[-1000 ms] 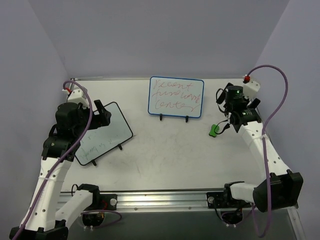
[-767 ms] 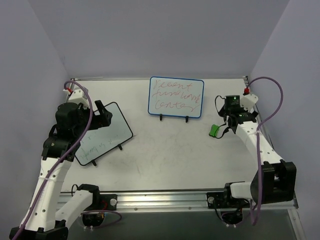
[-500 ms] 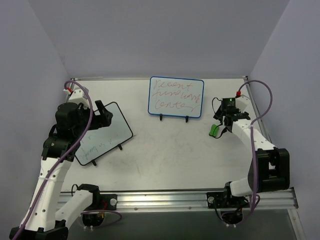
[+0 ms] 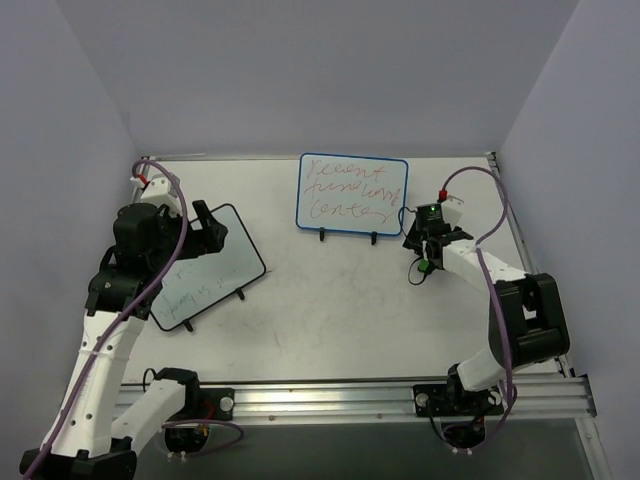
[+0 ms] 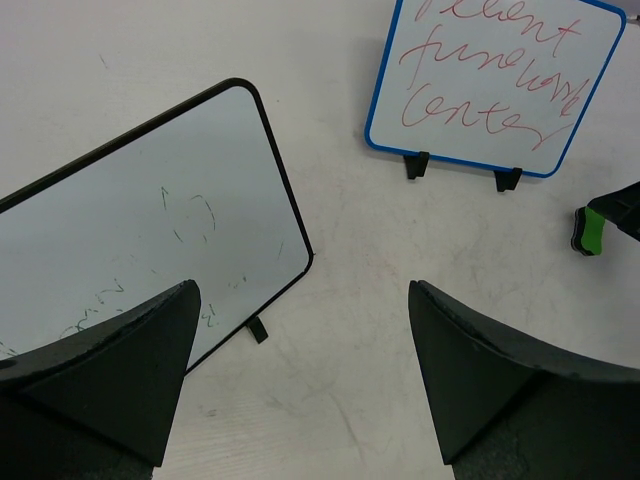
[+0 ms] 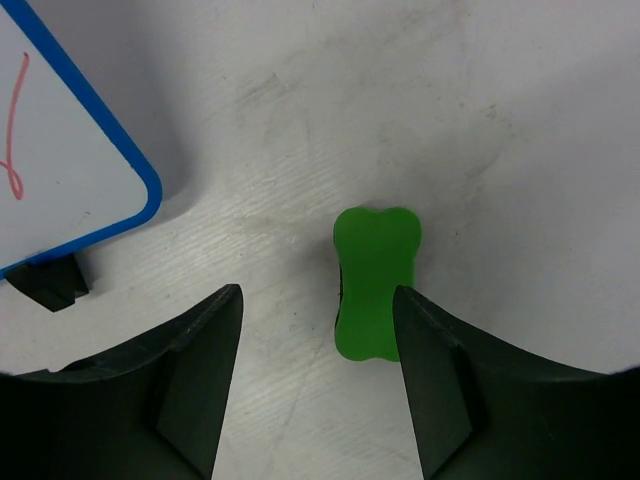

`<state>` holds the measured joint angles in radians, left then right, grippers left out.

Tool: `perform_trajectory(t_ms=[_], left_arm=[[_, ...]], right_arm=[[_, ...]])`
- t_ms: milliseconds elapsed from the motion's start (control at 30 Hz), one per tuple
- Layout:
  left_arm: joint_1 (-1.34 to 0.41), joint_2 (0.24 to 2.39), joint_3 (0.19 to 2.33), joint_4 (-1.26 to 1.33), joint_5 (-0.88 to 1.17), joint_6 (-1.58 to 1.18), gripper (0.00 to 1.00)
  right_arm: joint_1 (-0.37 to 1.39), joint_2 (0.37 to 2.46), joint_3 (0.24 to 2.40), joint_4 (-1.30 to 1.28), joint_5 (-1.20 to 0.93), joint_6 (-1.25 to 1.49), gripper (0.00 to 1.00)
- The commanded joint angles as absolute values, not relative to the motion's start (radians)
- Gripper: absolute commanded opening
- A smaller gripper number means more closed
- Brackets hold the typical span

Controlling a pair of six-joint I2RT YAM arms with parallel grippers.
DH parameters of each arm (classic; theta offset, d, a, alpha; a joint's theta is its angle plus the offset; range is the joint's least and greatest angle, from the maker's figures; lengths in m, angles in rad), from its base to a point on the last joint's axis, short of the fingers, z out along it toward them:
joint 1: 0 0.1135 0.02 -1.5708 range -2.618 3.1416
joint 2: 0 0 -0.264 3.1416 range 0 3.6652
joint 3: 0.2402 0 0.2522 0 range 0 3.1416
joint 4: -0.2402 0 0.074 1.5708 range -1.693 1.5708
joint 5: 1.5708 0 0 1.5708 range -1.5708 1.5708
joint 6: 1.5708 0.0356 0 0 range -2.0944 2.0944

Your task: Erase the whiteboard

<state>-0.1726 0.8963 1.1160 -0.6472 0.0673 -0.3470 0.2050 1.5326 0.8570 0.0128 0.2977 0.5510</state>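
Bright, soft, even light from above.
The whiteboard (image 6: 50,150) casts a faint shadow on the table (image 6: 500,120); all views sharp.

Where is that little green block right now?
In the top view the green block lies on the table, just right of the blue-framed whiteboard; the right wrist view shows it between the fingers of the right end effector.

Robotics lab test cell. Plain lavender walls (image 4: 300,70) box in a white desk (image 4: 340,310) on three sides. Left arm (image 4: 100,340) and right arm (image 4: 470,265) are bolted to an aluminium rail (image 4: 320,395) at the near edge. Purple cables (image 4: 182,232) hang loose. Whiteboard (image 4: 352,195) stands staged on feet.
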Motion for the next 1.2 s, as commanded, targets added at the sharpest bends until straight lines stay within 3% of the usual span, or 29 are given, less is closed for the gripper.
perform_trajectory(t_ms=[0,467,1167], left_arm=[[-0.164,0.900,1.112,-0.635,0.089,-0.345,0.94],[-0.164,0.923,1.111,-0.632,0.106,-0.348,0.94],[-0.164,0.934,1.111,-0.634,0.109,-0.351,0.94]], right_arm=[[0.204,1.543,0.830,0.037,0.324,0.568,0.55],[0.160,1.566,0.801,0.081,0.273,0.515,0.49],[0.133,1.560,0.781,0.087,0.239,0.514,0.49]])
